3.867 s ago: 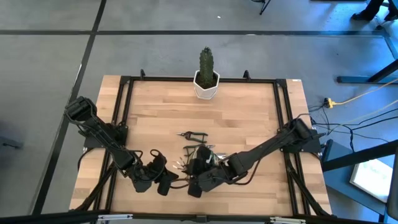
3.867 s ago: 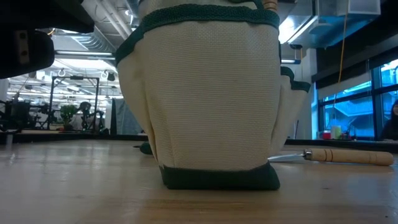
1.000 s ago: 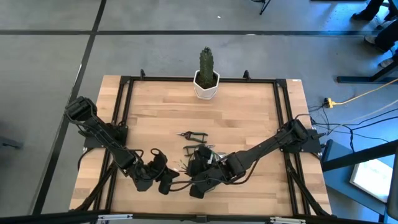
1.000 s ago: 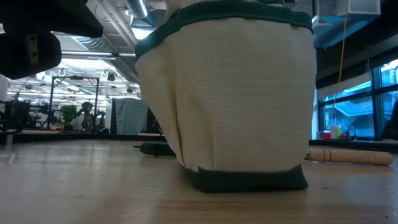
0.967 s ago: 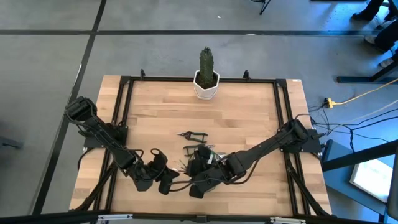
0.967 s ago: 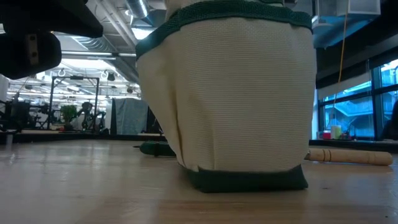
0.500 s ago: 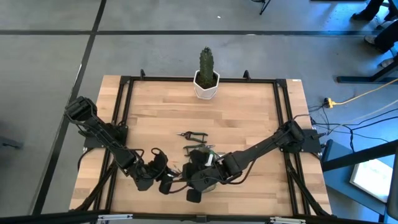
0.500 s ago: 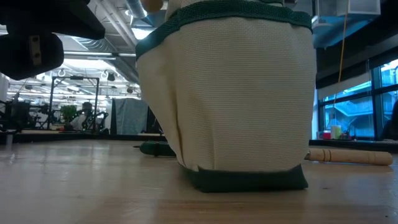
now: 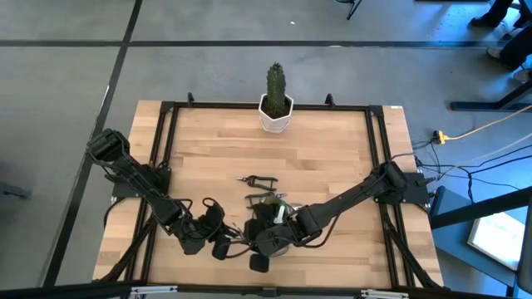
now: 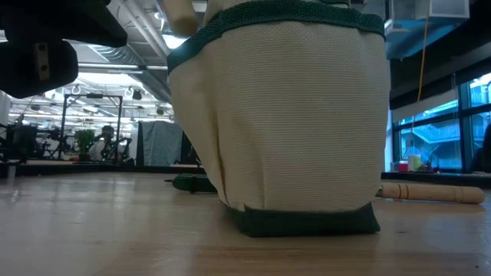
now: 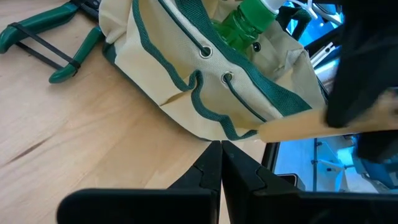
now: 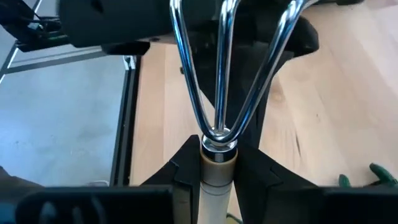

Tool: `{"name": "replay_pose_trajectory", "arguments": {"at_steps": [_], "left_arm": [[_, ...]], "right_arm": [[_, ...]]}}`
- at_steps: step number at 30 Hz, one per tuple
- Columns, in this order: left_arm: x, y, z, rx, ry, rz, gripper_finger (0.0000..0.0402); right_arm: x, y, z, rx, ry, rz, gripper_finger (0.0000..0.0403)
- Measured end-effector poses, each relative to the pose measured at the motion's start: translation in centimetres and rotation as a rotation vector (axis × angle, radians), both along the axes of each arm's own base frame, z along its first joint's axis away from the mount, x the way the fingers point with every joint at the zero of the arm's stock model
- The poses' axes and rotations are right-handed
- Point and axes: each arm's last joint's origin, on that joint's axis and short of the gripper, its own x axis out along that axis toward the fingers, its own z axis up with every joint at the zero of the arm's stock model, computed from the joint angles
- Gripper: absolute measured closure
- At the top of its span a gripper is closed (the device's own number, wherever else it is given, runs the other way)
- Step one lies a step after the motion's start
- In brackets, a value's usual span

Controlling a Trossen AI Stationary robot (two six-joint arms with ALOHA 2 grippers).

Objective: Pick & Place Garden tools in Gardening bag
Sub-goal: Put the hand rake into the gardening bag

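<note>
The small soft bag of tan cloth with green trim [image 10: 280,123] stands upright on the wooden table [image 9: 324,158], near the table's front edge and about midway between its two sides. In the low view it fills most of the picture, with its flat green base on the wood. Its open top faces up.

The right gripper [image 12: 217,171] is clenched on the wooden handle of the metal garden fork [image 12: 221,68]. The fork's three shiny prongs point straight out ahead of the fingers, in line with the handle, toward the left arm. From above, this gripper is right at the bag. A pale wooden handle end [image 10: 178,14] pokes down by the bag's top rim in the low view.

The left gripper [image 11: 221,163] has its fingers pressed together with nothing between them. It sits just beside the bag, on the bag's left.

A green see-through sprayer bottle [image 11: 247,20] lies inside the bag, leaning toward the opening. Green-handled pruning shears [image 11: 46,46] lie flat on the wood just behind the bag. Another wooden handle [image 10: 430,192] lies flat on the table beside the bag, its long side running across the low view.

A green cactus in a white pot [image 9: 276,104] stands at the far edge, well apart from the bag. The wood between the cactus and the bag is mostly bare, and so are both side strips.
</note>
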Motion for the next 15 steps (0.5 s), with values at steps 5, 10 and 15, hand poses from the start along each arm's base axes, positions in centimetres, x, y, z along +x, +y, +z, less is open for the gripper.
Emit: {"name": "replay_pose_trajectory", "arguments": {"at_steps": [5, 10, 15], "left_arm": [[0.00, 0.00, 0.00, 0.000, 0.000, 0.000, 0.0400], [0.00, 0.00, 0.00, 0.000, 0.000, 0.000, 0.0400], [0.16, 0.18, -0.03, -0.004, 0.007, -0.003, 0.0400]], "right_arm": [[-0.19, 0.23, 0.08, -0.020, -0.011, -0.021, 0.0336], [-0.59, 0.27, 0.10, -0.035, 0.010, -0.037, 0.0336], [-0.66, 0.14, 0.06, -0.033, 0.022, -0.047, 0.0336]]}}
